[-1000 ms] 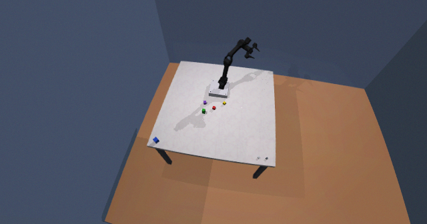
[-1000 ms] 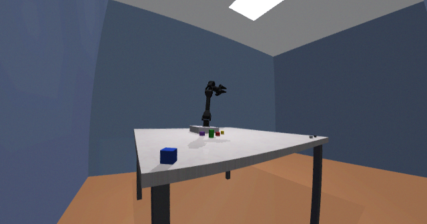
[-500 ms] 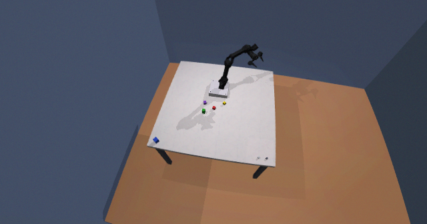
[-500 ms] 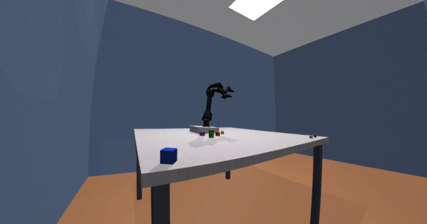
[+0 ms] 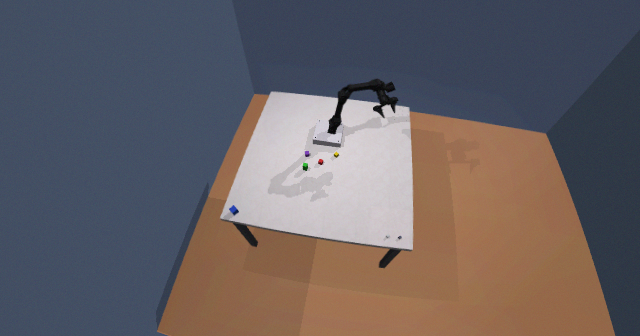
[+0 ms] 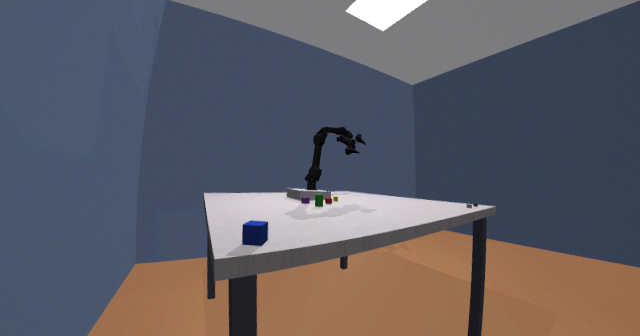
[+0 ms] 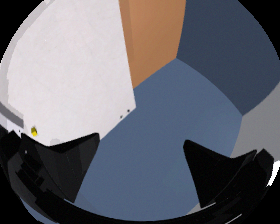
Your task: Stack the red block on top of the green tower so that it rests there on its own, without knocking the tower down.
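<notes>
Currently: gripper (image 5: 386, 109) spread wide, holding nothing, high above the far edge of the table (image 5: 360, 201). Well below and back toward the base (image 5: 328, 137): red block (image 5: 320, 161) on the tabletop, green tower (image 5: 305, 166) upright just beside it, purple block (image 5: 307, 153) and yellow block (image 5: 336, 154) near. Farthest from the fingers: blue block (image 5: 233, 209) at a corner edge.

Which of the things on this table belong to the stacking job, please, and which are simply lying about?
For the job:
- red block
- green tower
- gripper, open, holding nothing

Lying about:
- purple block
- yellow block
- blue block at a table corner
- two small dark things at another corner
</notes>
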Controlling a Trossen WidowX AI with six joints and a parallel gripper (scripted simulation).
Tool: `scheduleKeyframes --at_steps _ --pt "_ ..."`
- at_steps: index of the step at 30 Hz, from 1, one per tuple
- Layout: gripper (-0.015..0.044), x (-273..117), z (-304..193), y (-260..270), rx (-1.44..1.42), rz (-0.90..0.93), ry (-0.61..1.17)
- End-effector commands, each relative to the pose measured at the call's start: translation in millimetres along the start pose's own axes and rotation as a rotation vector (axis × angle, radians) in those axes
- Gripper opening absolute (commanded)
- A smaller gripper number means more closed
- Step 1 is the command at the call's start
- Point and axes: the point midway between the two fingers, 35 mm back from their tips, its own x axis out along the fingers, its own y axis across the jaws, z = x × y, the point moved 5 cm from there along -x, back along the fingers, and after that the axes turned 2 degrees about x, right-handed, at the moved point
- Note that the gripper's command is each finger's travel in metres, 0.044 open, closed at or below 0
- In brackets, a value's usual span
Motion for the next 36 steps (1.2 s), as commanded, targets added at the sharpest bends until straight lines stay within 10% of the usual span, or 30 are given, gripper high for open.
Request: scheduleKeyframes --at_steps 1,36 --pt "0.0440 34.0 -13.7 9.0 0.088 0.088 0.046" --pt "0.0440 189.4 -184.6 132.3 0.893 0.623 0.452"
